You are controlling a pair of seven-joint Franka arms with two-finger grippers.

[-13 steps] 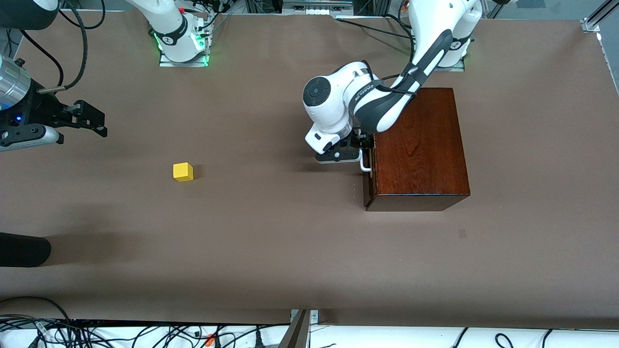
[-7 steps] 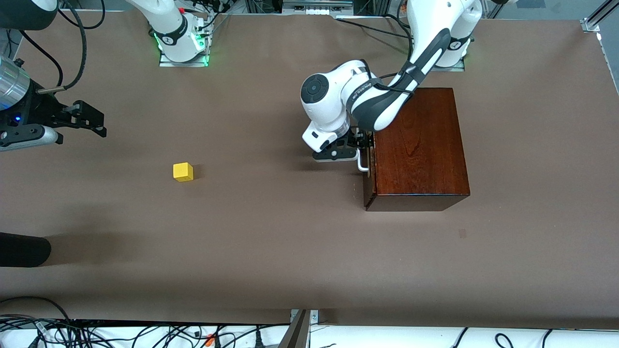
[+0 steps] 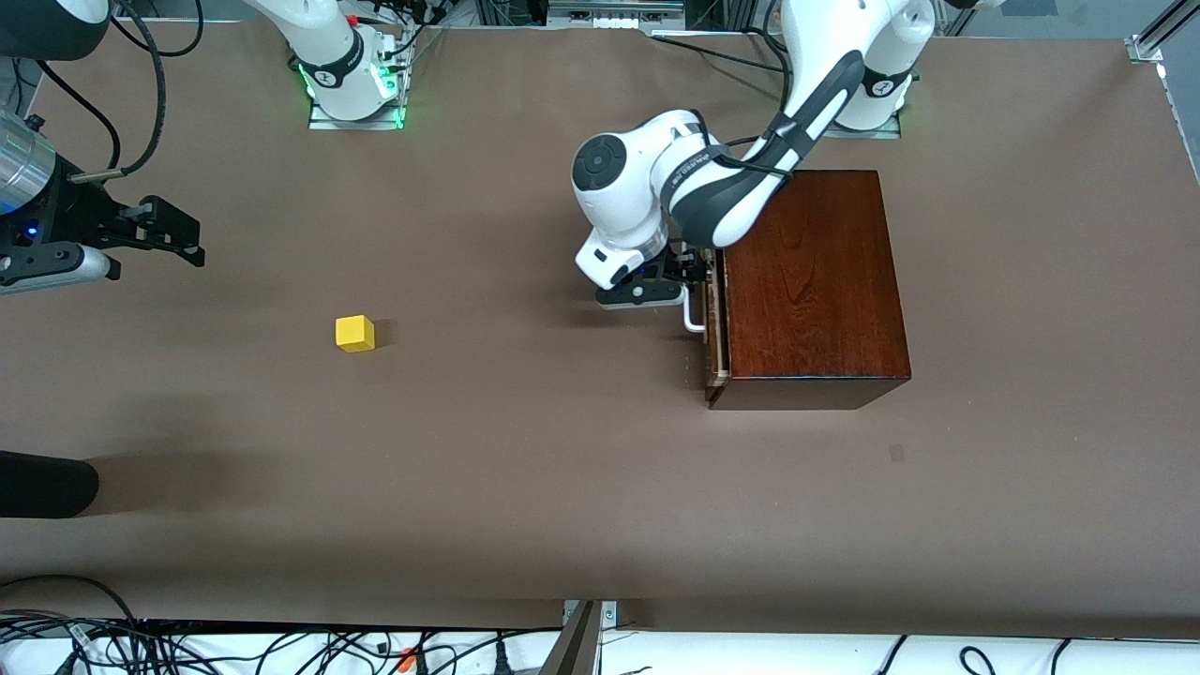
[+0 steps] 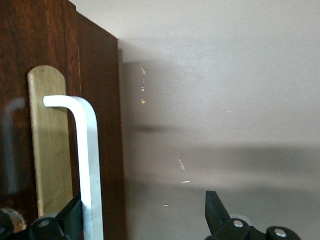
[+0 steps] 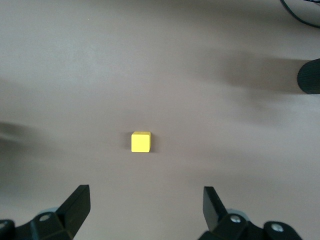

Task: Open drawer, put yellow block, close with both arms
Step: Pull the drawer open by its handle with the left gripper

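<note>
The reddish-brown box stands toward the left arm's end of the table. Its drawer is out a crack, and a pale strip of tray shows beside the dark front. My left gripper is open at the white handle, with one finger hooked between the bar and the drawer front. The yellow block lies on the bare table toward the right arm's end. My right gripper hangs open in the air, with the block a little ahead of its fingers.
A black rounded object juts in at the right arm's end, nearer the front camera than the block. Cables run along the table's near edge. Brown mat covers the stretch between block and box.
The left arm has drawn back toward the right arm's end with the handle, and the drawer has slid out a little. The right gripper and the block have stayed put.
</note>
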